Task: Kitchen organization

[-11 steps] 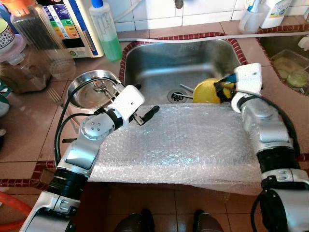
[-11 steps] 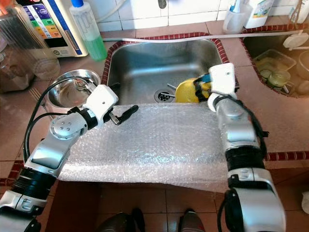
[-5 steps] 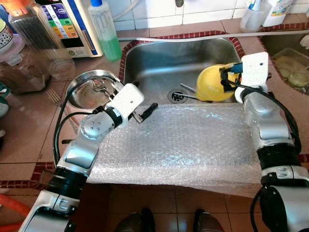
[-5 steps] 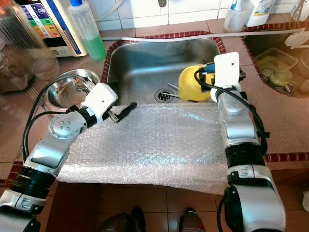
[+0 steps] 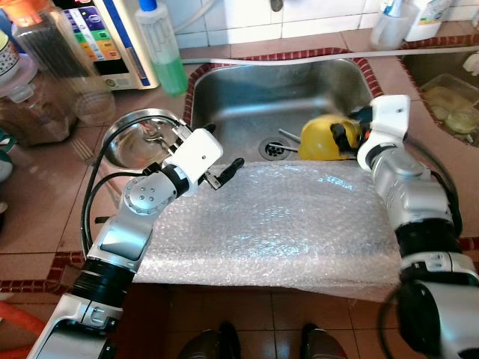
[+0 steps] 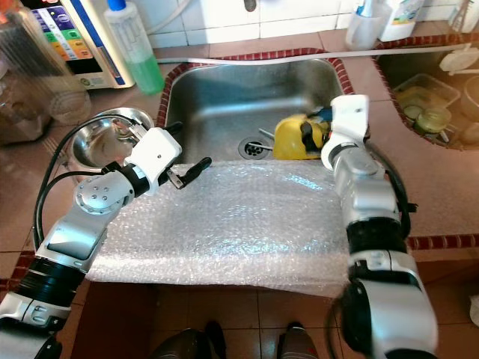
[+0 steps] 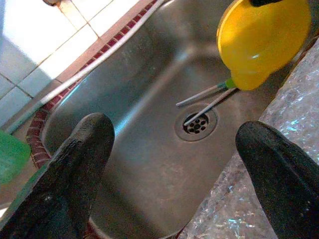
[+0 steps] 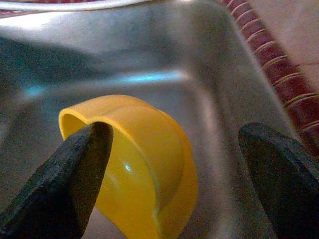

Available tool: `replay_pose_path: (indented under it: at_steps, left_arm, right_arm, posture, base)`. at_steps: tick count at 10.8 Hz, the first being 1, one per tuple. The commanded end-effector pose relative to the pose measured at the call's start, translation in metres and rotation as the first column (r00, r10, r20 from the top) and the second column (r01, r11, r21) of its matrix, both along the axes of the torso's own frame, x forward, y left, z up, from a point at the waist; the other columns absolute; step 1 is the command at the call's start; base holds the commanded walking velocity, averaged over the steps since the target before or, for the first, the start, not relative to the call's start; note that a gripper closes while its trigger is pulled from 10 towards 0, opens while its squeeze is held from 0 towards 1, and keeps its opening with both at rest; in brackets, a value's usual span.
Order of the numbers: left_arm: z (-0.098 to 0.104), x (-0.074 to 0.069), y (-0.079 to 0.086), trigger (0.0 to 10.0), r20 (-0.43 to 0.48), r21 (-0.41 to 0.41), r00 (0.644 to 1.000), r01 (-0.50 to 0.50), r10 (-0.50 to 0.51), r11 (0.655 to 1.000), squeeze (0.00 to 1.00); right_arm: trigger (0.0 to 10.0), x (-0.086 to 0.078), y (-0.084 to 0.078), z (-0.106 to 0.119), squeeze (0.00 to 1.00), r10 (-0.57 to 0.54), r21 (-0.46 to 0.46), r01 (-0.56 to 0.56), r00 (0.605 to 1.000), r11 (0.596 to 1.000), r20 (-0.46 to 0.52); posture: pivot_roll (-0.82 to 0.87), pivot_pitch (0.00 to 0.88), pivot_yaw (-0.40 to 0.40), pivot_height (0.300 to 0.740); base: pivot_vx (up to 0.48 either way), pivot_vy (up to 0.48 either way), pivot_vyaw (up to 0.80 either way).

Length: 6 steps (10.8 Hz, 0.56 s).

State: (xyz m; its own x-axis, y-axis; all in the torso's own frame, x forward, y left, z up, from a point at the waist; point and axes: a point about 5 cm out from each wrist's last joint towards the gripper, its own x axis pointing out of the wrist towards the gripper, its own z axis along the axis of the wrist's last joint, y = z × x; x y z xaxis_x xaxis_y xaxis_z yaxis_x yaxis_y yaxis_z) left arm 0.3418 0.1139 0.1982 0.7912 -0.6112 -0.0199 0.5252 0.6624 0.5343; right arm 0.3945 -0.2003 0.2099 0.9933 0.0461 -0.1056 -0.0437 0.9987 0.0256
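A yellow bowl [image 5: 320, 139] lies tipped on its side in the steel sink [image 5: 247, 93], to the right of the drain. My right gripper [image 5: 349, 130] hovers at the bowl's right side, open. In the right wrist view the bowl [image 8: 144, 149] sits between the wide-spread fingers [image 8: 75, 184], with one finger at its rim. My left gripper [image 5: 221, 148] is open and holds nothing. It hangs over the sink's near left corner, above the edge of a bubble wrap sheet [image 5: 284, 224]. Thin utensils [image 7: 204, 97] lie by the drain.
The bubble wrap covers the sink's near edge and the counter in front. A steel bowl [image 5: 138, 142] stands left of the sink. A green soap bottle [image 5: 166, 52], an appliance [image 5: 112, 37] and jars [image 5: 45, 67] line the back left. A second basin [image 5: 449, 101] with containers lies to the right.
Half a second ago my right gripper held the yellow bowl raised and tilted over the sink. The bowl has come back down to the sink floor, and the fingers now stand apart.
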Motion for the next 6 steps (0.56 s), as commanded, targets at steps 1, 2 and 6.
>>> replay_pose_path:
  at_steps: [1,2,6]
  left_arm:
    - [-0.001,-0.001,0.004,10.0,0.003,0.018,1.0,-0.004,0.004,1.0,0.0]
    - [-0.001,-0.001,0.003,10.0,0.008,0.024,1.0,0.001,-0.001,1.0,0.0]
    - [-0.001,0.0,0.003,10.0,0.013,0.036,1.0,0.003,-0.004,0.999,0.0]
  right_arm:
    - [10.0,-0.001,0.006,-0.015,1.0,0.034,0.041,-0.031,0.997,0.999,-0.073]
    - [10.0,-0.001,0.004,-0.008,1.0,0.051,-0.036,-0.052,0.998,0.998,-0.045]
    - [10.0,0.0,0.004,0.018,1.0,0.076,-0.338,-0.037,0.992,0.94,0.103]
  posture:
    - [-0.17,0.209,0.17,0.74]
    - [-0.17,0.205,0.171,0.74]
    - [-0.17,0.201,0.172,0.74]
  base:
    - [0.0,0.0,0.0]
    - [0.0,0.0,0.0]
    - [0.0,0.0,0.0]
